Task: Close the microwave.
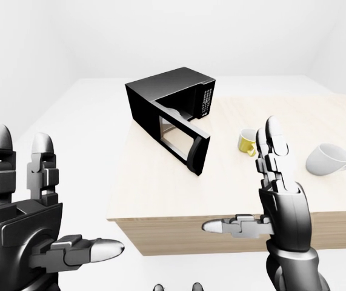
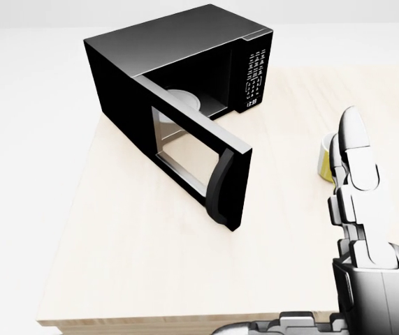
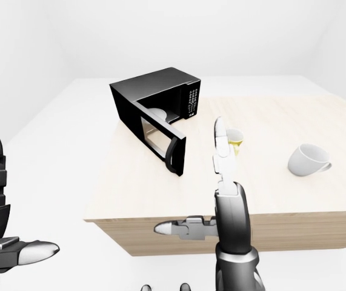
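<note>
A black microwave stands on the wooden table, turned at an angle. Its door with a glass window and curved handle hangs wide open toward me, showing the turntable inside. My right hand is open, fingers pointing up, held above the table's near edge to the right of the door and apart from it. My left hand is open at the left-eye view's lower left, off the table's left side, far from the microwave.
A yellow mug stands on the table right of the microwave, partly behind my right fingers. A white cup stands upright further right. White floor and walls surround the table.
</note>
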